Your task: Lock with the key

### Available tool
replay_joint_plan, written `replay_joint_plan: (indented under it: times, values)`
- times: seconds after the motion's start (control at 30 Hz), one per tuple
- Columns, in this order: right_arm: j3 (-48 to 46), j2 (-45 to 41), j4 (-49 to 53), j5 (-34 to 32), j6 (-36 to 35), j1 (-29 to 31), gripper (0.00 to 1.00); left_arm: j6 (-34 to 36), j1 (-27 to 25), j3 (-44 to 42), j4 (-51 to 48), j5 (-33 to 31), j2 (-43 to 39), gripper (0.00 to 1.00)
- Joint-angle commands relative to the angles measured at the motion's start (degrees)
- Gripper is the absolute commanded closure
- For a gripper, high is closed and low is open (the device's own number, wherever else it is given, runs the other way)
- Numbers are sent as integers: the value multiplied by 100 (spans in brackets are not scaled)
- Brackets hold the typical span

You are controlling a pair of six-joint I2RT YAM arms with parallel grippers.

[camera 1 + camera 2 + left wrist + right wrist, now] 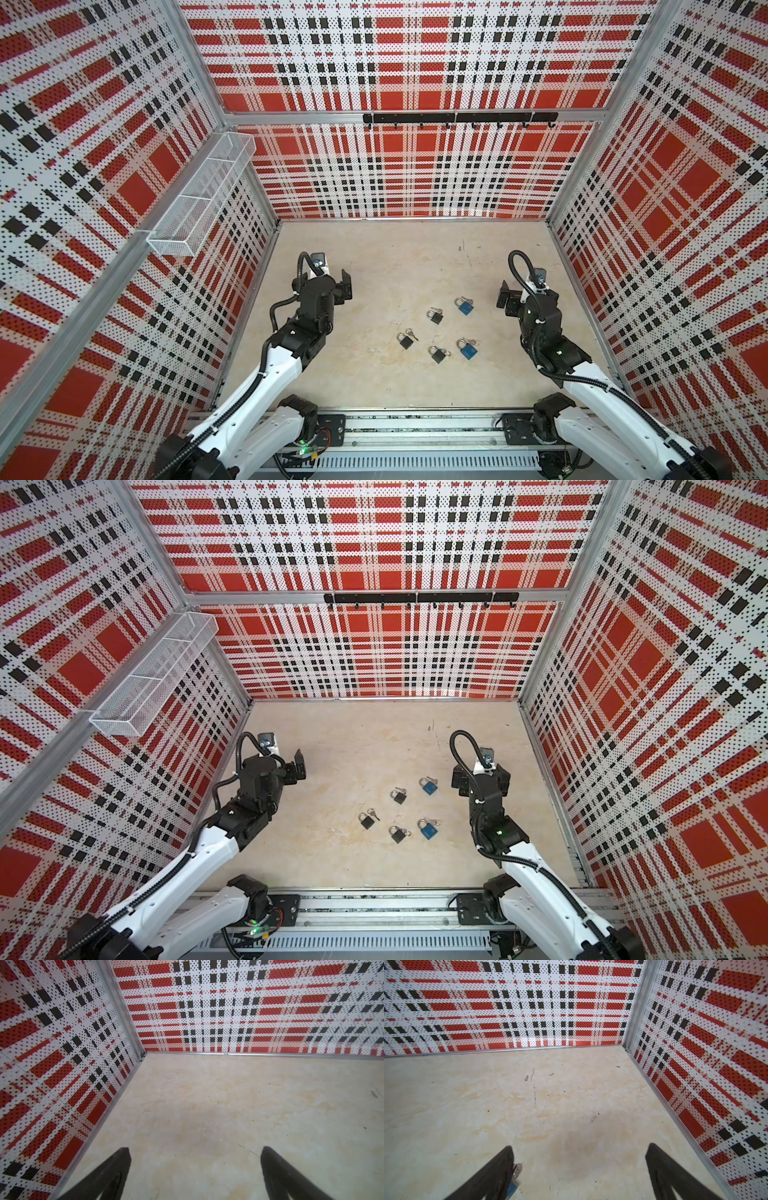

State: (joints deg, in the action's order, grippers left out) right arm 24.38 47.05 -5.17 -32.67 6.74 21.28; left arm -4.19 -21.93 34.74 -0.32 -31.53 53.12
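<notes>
Left tool (pixel 194 1152), right tool (pixel 579 1150) agape, empty; padlocks (pixel 435 316) in both top views, blue padlock (pixel 513 1187) at right wrist.

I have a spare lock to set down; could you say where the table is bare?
Bare: the far stretch up to the back wall, and the near strip before the base rail. Crowded: five padlocks between left gripper and right gripper.

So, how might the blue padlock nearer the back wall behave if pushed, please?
The blue square-bodied metal padlock lies flat on the beige tabletop, so it would probably slide, not roll. Its silver shackle and the small key beside it jut from one end, so an off-centre nudge may spin it.
</notes>
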Motion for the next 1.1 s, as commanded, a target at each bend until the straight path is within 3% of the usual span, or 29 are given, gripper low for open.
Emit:
replay_joint_plan:
  times: [0.0,0.23,0.43,0.5,0.7,0.8,1.07]
  values:
    - [-366,142,-1180,-313,-175,-212,0,412,99,-418,1281,-340,49,0]
    - [-1357,923,-3632,-724,-586,-498,0,880,282,-853,2617,-250,1021,0]
    - [-1231,2100,-4271,-618,-864,-596,0,1366,328,-1085,3883,-11,2063,0]
    - [-1230,2663,-4980,-552,-1037,-661,0,1479,357,-1247,4574,168,2366,0]
    - [-1072,4148,-6970,-549,-1623,-710,0,1725,412,-1284,5358,269,3036,0]
    - [-1051,4675,-7514,-426,-1814,-696,0,1696,418,-1299,5466,378,3207,0]
    - [-1083,4458,-7094,235,-1560,-913,0,1177,1107,-1734,6278,1218,3403,0]
